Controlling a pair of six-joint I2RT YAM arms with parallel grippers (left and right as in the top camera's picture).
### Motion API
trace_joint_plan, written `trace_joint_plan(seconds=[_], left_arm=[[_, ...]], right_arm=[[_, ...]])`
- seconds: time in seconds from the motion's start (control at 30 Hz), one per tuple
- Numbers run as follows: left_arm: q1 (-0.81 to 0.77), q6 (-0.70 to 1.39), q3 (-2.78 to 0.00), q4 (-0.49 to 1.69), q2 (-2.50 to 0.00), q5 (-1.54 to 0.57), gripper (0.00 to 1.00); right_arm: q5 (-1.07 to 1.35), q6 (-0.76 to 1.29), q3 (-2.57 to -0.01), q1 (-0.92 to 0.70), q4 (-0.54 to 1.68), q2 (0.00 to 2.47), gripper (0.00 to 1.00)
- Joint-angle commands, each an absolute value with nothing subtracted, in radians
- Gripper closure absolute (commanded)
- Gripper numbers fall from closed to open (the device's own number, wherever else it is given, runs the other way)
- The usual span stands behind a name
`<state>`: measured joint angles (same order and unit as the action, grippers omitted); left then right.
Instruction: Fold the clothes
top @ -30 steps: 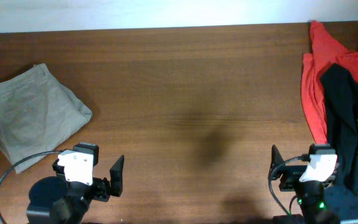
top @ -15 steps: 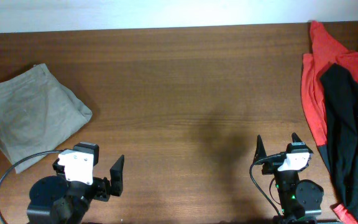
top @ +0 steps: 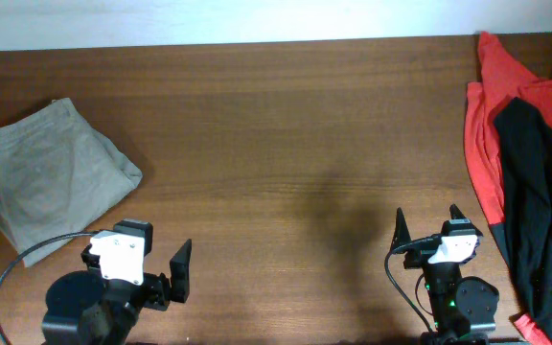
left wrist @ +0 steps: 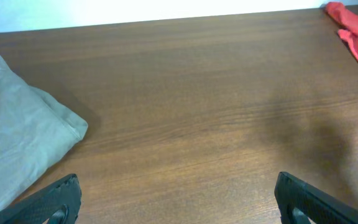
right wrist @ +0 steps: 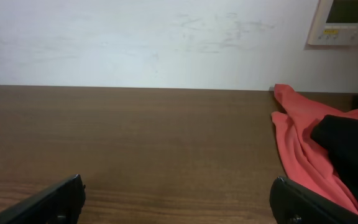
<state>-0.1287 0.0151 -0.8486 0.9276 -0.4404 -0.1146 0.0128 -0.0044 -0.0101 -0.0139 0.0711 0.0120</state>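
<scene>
The khaki garment (top: 51,177) lies folded into a compact bundle at the table's left side; it also shows in the left wrist view (left wrist: 17,143) at the left edge. My left gripper (top: 166,273) is open and empty near the front edge, to the right of and nearer than the garment (left wrist: 179,202). My right gripper (top: 427,230) is open and empty near the front right (right wrist: 179,202), pointing across bare wood toward the wall.
A red garment (top: 487,125) and a black garment (top: 544,182) lie piled along the table's right edge, close to the right arm. They also show in the right wrist view: red (right wrist: 297,143), black (right wrist: 350,143). A white wall with a panel (right wrist: 344,22) stands behind the table.
The right arm moved left, away from the black garment, and turned its open gripper toward the back between one second and half a second ago. Since then it has stayed still. The left arm is just starting to move.
</scene>
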Motion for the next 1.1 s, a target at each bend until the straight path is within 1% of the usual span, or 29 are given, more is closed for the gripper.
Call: trace_joint_plan(seconds=[0.0, 0.07, 0.13, 0.3, 0.4, 0.47, 0.5, 0.57, 0.7, 1.07], left_arm=[[-0.102, 0.002, -0.823, 0.944, -0.425, -0.083, 0.01], [-0.047, 0.002, -0.744, 0.931, -0.376, -0.077, 0.01], [-0.013, 0.003, -0.595, 0.845, -0.285, -0.082, 0.01], [-0.007, 0.003, -0.239, 0.445, -0.082, -0.081, 0.01], [-0.007, 0.002, -0.099, 0.192, -0.032, -0.076, 0.01], [-0.007, 0.003, -0.005, -0.014, -0.006, -0.029, 0.01], [-0.006, 0.002, -0.010, -0.025, -0.005, 0.011, 0.01], [-0.006, 0.002, -0.009, -0.018, -0.005, 0.025, 0.01], [-0.006, 0.003, -0.009, 0.080, -0.005, 0.023, 0.01], [-0.006, 0.003, -0.009, 0.082, -0.005, 0.023, 0.01]], right_arm=[[0.022, -0.011, -0.006, -0.006, 0.076, 0.008, 0.01], [0.022, -0.011, -0.006, -0.006, 0.076, 0.008, 0.01], [0.022, -0.011, -0.006, -0.006, 0.076, 0.008, 0.01], [0.022, -0.011, -0.006, -0.006, 0.076, 0.008, 0.02], [0.022, -0.011, -0.006, -0.006, 0.076, 0.008, 0.01], [0.022, -0.011, -0.006, -0.006, 0.076, 0.008, 0.01], [0.022, -0.011, -0.006, -0.006, 0.076, 0.008, 0.01], [0.022, -0.011, -0.006, -0.006, 0.076, 0.008, 0.01], [0.022, -0.011, -0.006, -0.006, 0.076, 0.008, 0.02], [0.022, -0.011, -0.006, -0.006, 0.076, 0.008, 0.01]])
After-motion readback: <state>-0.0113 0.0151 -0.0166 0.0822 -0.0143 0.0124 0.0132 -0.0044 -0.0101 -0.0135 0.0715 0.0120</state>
